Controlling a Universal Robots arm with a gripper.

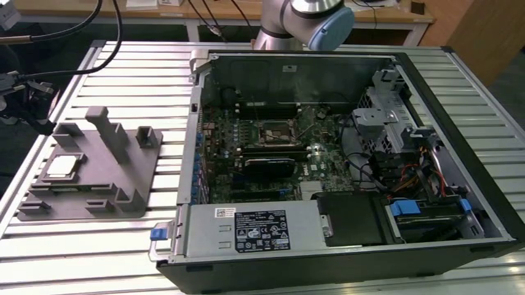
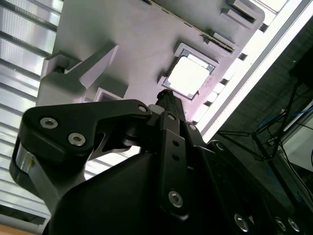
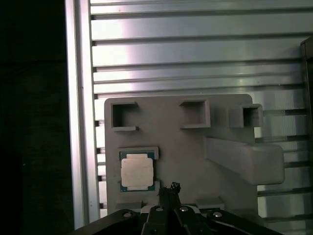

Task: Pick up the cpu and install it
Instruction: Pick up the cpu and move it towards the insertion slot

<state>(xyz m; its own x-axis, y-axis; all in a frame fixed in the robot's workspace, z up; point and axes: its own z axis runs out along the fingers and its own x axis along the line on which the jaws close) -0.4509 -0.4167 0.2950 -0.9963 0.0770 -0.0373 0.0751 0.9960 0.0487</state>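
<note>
Slatted metal table [image 1: 115, 74]. The cpu [image 1: 64, 166] [image 3: 137, 171] [image 2: 189, 78] lies flat in a recess of the grey tray [image 1: 131, 178] [image 3: 181, 142] [image 2: 137, 44], by the table edge at the exterior view's left. In both wrist views the gripper [image 3: 171, 187] [image 2: 167, 94] hangs over the tray near the cpu, closed and empty. An open case [image 1: 328, 77] stands beside the tray.

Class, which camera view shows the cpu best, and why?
The first wrist view: it looks squarely down on the cpu, whole in its grey tray recess. The second wrist view shows it slanted; the exterior view shows it obliquely, at the exterior view's left.
</note>
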